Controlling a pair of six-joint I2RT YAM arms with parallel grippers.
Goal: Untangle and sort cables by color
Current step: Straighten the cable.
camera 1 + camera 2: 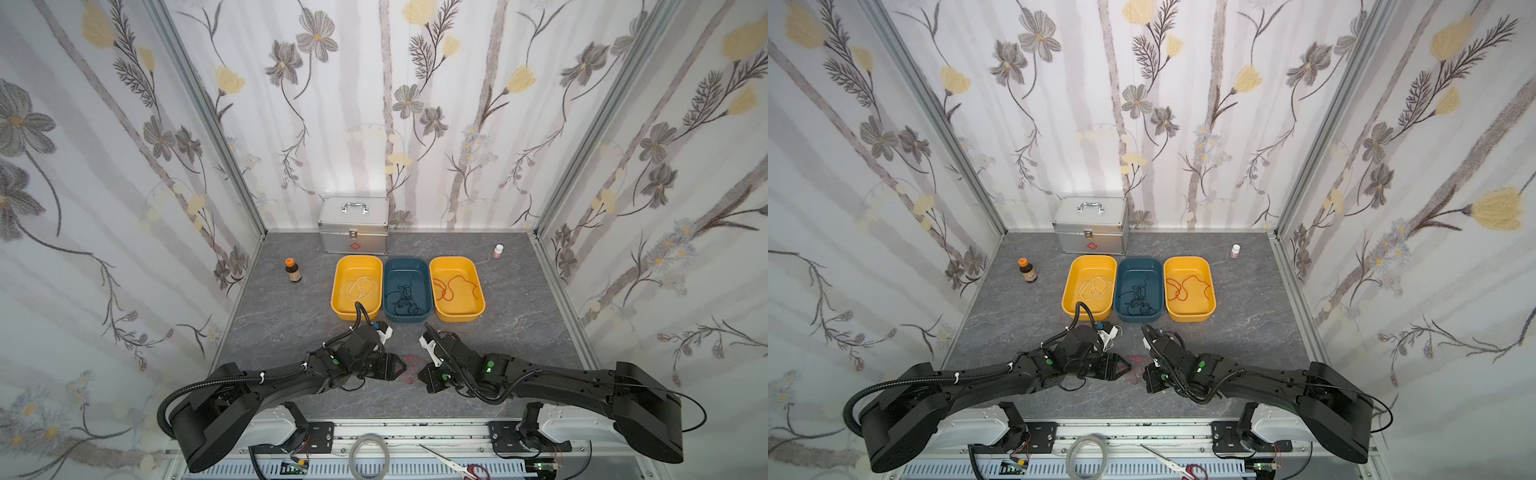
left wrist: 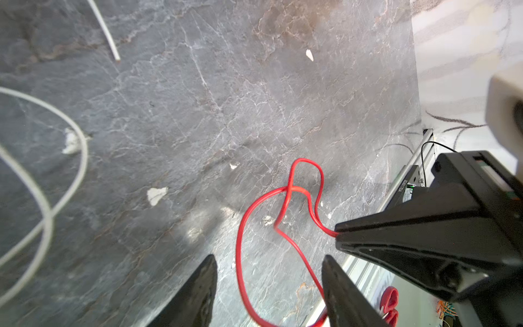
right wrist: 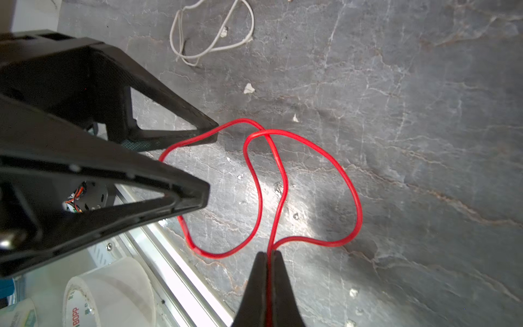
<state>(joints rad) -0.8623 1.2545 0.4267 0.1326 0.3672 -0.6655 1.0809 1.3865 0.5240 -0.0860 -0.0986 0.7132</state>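
Nearest, at 6 o'clock, seeing a tape ring [image 1: 353, 453] and scissors [image 1: 449, 457], well apart from the work. Finding the red cable [image 3: 285, 184] lying in the middle of the desk [image 1: 270, 324], between both grippers, looping and crossing over itself.

Maybe going wrong: pulling the two sides apart and turning that crossing into a tight knot. Maybe slipping out too, being so thin and smooth, and dropping back on the desk before reaching the yellow tray [image 1: 453, 259] at 1 o'clock, where more red cables [image 1: 446, 296] are lying. Maybe closing the left gripper on two strands at once, or missing and biting only air. Also maybe forgetting a white cable [image 3: 212, 48] lying loose on the desk, near the red one but not touching it.

Pinching the red cable tight with the right gripper [image 3: 268, 254] at 3 o'clock, jaws pressed together with only the cable between. Holding the left gripper [image 2: 268, 257] at 9 o'clock about half open, jaws on both sides of a red loop, one fingertip [image 3: 210, 128] looking to be touching the cable, not gripping yet.
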